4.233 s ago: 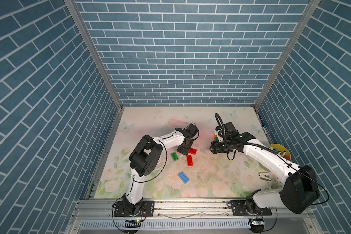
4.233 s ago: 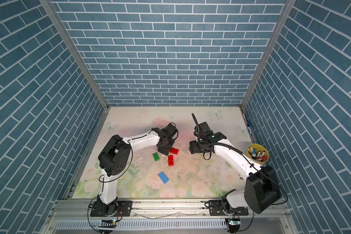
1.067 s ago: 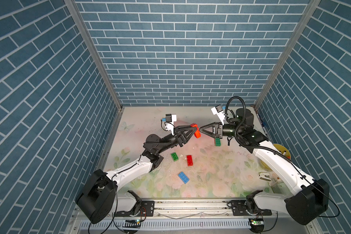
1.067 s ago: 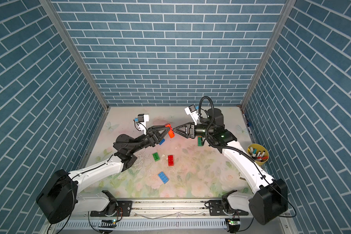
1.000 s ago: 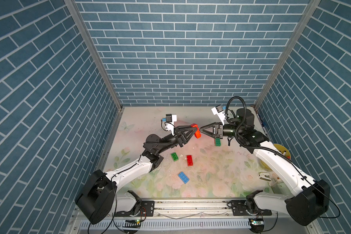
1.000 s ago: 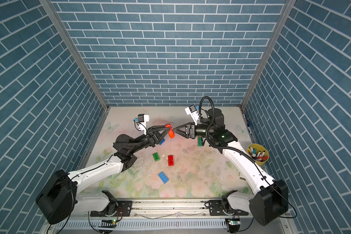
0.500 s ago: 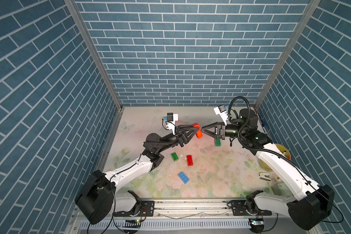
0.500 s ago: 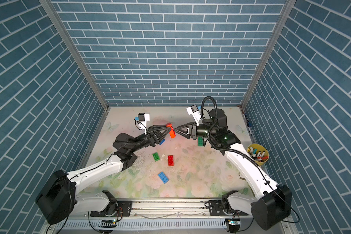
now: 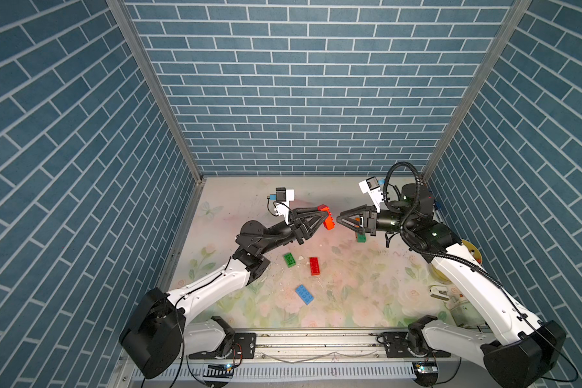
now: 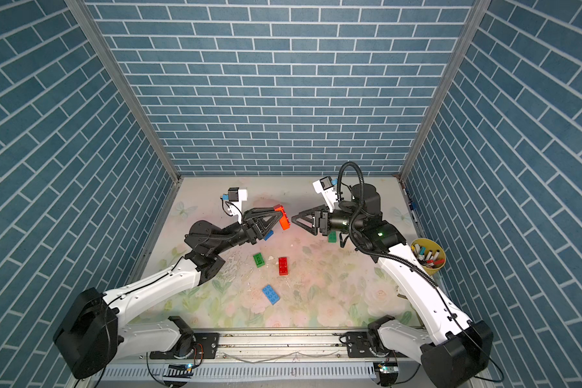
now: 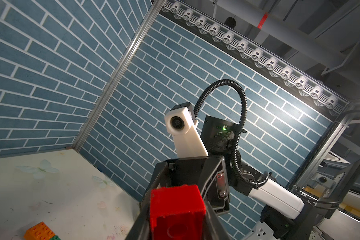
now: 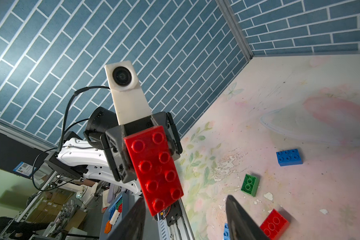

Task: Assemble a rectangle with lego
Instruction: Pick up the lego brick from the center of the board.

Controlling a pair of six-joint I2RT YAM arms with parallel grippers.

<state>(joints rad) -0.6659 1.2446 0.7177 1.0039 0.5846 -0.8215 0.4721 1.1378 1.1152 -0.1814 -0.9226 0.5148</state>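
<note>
Mid-air handover step, by looks of it. Clamped in left gripper (image 9: 324, 215): red studded plastic brick (image 9: 329, 220), up above floral mat (image 9: 350, 302), studs facing right gripper (image 9: 339, 216). Fingers there spread, empty. Next, probably: close right gripper on red brick, then open left gripper.

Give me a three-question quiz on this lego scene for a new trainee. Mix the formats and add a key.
1. True or false: the left gripper holds a red brick up in the air.
2. Which loose brick lies closest to the front rail? A. green B. light blue brick C. orange
3. Fill in: the fingers of the right gripper stand ____.
Key: 1 true; 2 B; 3 open
</note>
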